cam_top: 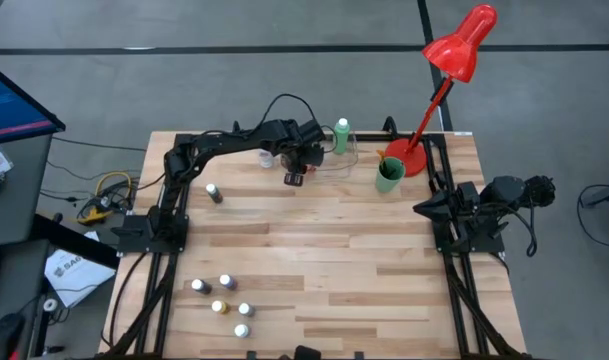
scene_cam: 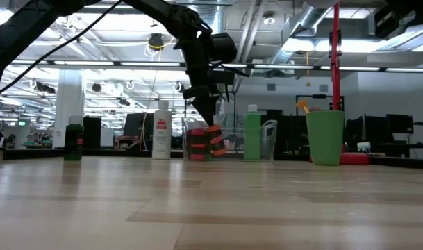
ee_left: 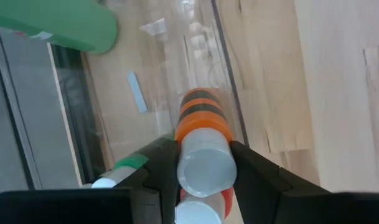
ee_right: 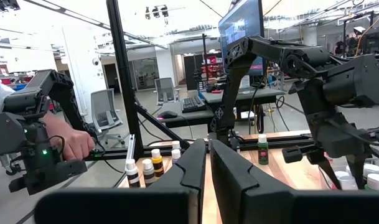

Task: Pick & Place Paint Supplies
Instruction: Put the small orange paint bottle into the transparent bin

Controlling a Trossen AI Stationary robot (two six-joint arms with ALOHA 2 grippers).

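Left gripper (ee_left: 205,180) clamps a small orange bottle (ee_left: 203,149) by its white cap, holding it low inside the clear plastic tray (cam_top: 349,160) at the table's far edge — beside the tall green bottle (cam_top: 342,136). Right gripper (ee_right: 208,163) sits pinched shut and empty at the table's right side — well apart.
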